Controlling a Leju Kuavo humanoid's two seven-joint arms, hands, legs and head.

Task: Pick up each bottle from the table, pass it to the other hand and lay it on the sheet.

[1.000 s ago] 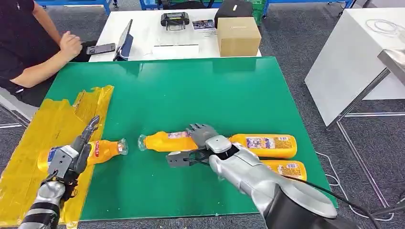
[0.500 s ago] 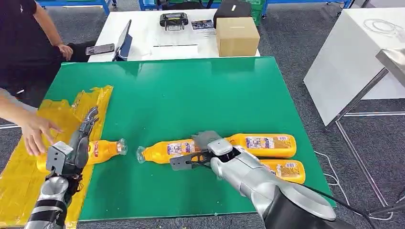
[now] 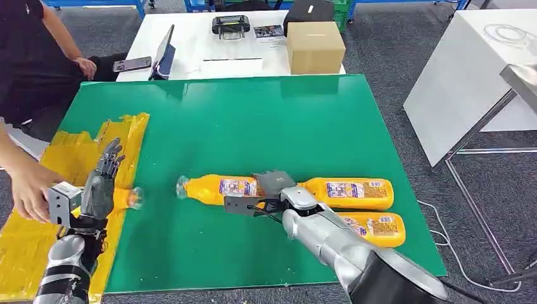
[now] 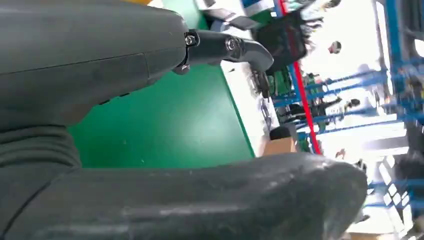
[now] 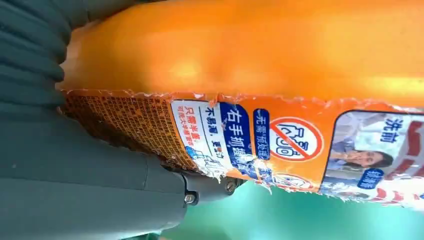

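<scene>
Fingers (image 3: 269,183) of the right hand (image 3: 272,193) grip the middle bottle (image 3: 218,189); left hand (image 3: 98,190) at nine o'clock, fingers spread, over another bottle (image 3: 126,199).

Two bottles (image 3: 345,193) lie right of the sheet (image 3: 69,164).

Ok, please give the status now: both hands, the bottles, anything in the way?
Right hand grips a bottle. Left hand over the bottle on the sheet, open and empty. Person's hand at the yellow sheet.
</scene>
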